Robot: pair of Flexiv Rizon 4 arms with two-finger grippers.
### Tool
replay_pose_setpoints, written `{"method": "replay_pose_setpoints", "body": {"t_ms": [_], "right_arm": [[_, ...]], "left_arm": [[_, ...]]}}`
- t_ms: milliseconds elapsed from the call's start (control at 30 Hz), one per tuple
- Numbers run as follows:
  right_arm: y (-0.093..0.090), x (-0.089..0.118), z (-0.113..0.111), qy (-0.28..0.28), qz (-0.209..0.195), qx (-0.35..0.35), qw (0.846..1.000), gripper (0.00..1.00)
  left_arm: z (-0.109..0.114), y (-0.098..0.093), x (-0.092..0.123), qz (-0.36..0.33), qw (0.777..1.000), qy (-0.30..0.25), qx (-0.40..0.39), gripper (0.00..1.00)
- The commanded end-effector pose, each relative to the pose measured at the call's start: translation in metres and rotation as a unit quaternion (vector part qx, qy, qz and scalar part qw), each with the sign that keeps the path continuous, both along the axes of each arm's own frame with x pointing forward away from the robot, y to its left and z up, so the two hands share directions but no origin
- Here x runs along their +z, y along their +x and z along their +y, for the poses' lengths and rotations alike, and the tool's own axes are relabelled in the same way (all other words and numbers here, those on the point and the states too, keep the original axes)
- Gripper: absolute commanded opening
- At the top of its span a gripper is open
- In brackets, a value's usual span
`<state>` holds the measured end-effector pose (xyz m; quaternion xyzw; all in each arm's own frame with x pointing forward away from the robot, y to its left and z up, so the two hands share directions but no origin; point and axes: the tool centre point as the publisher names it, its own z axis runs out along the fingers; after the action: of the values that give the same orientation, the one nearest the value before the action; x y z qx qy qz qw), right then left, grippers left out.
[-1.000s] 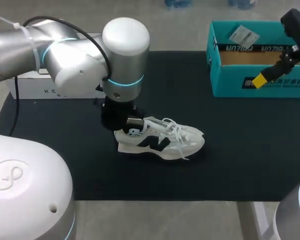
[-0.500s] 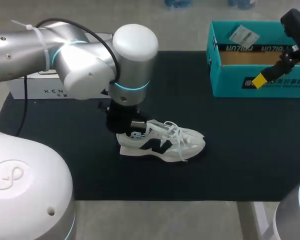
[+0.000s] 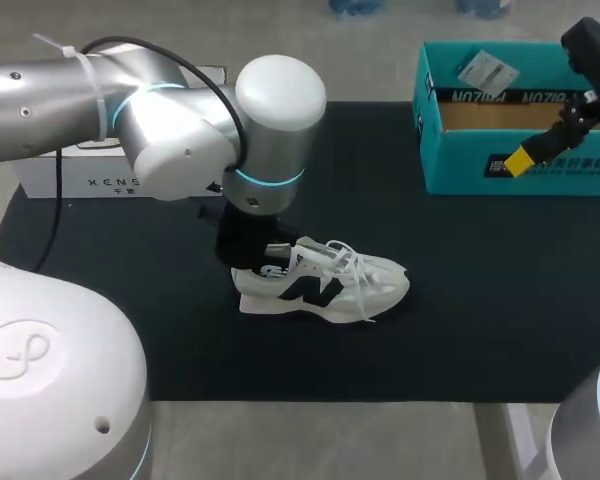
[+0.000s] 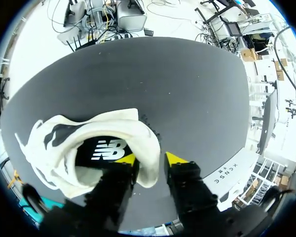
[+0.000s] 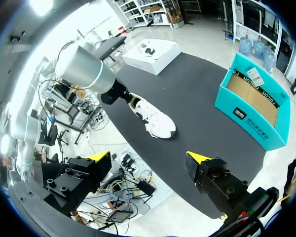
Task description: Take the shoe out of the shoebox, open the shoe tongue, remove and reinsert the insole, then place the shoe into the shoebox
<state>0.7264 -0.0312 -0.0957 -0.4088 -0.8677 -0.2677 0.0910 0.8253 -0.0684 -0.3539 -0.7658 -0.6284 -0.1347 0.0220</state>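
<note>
A white sneaker [image 3: 325, 285] with dark side markings stands upright on the black mat [image 3: 480, 300], toe toward the right. My left gripper [image 3: 264, 255] is at its heel. In the left wrist view the left gripper [image 4: 149, 160] straddles the padded heel collar [image 4: 147, 148], one finger inside the shoe and one outside, open, with a small gap on the outer side. The dark insole [image 4: 104, 150] shows inside. The teal shoebox [image 3: 450, 150] sits at the back right, open. My right gripper [image 3: 536, 150] hangs by the box's front wall, wide open [image 5: 148, 158] and holding nothing.
A white box [image 3: 90, 180] lies at the mat's back left behind my left arm. A paper tag [image 3: 487, 70] rests inside the shoebox. Bare mat stretches between the shoe and the shoebox.
My left arm has shifted slightly to the right with the shoe's heel. Its fingers, shut on the heel collar before, have parted. The right arm has not moved.
</note>
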Motion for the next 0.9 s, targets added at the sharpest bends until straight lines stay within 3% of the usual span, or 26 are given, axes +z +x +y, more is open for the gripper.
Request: {"method": "replay_pose_setpoints", "body": {"t_ms": [33,167,267,467,633,733,900], "right_arm": [[0.002,0.000,0.001,-0.001,0.002,0.001,1.000,1.00],[0.002,0.000,0.001,-0.001,0.002,0.001,1.000,1.00],[0.002,0.000,0.001,-0.001,0.002,0.001,1.000,1.00],[0.002,0.000,0.001,-0.001,0.002,0.001,1.000,1.00],[0.002,0.000,0.001,-0.001,0.002,0.001,1.000,1.00],[0.002,0.000,0.001,-0.001,0.002,0.001,1.000,1.00],[0.002,0.000,0.001,-0.001,0.002,0.001,1.000,1.00]], "left_arm": [[0.012,-0.003,0.026,0.004,1.000,-0.028,0.000,1.00],[0.027,-0.004,0.059,0.028,0.995,-0.091,0.001,1.00],[0.043,-0.002,0.081,0.100,0.980,-0.171,-0.004,1.00],[0.087,0.005,0.089,0.193,0.935,-0.294,0.048,1.00],[0.105,-0.003,0.084,0.197,0.921,-0.325,0.088,1.00],[0.104,-0.011,0.090,0.141,0.939,-0.299,0.089,1.00],[0.104,-0.011,0.090,0.141,0.939,-0.299,0.089,1.00]]}}
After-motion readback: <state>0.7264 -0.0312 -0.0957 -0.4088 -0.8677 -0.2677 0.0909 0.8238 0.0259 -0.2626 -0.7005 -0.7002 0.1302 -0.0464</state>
